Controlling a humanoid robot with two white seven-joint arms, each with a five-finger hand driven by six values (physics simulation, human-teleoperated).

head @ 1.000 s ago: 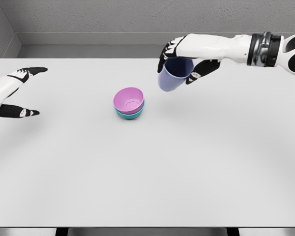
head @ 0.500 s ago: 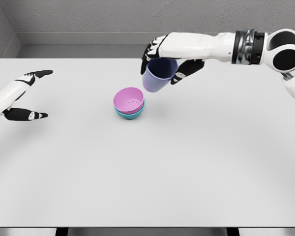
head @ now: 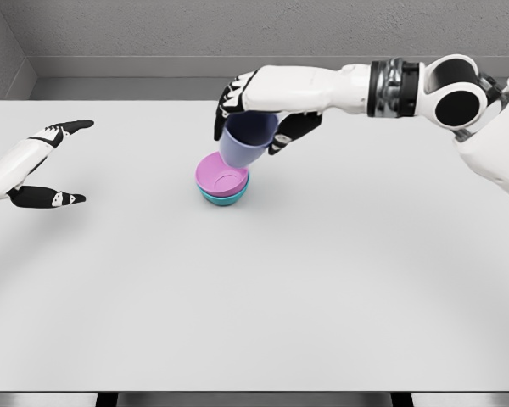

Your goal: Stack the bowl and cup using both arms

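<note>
One smooth round lilac cup (head: pixel 244 142), seemingly touching pink bowl (head: pixel 221 175).

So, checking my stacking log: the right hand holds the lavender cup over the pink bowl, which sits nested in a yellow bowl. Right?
Not quite. In the head view the right hand holds the lavender plastic cup over the pink plastic bowl, but that bowl sits nested in a teal bowl, not a yellow one.
</note>
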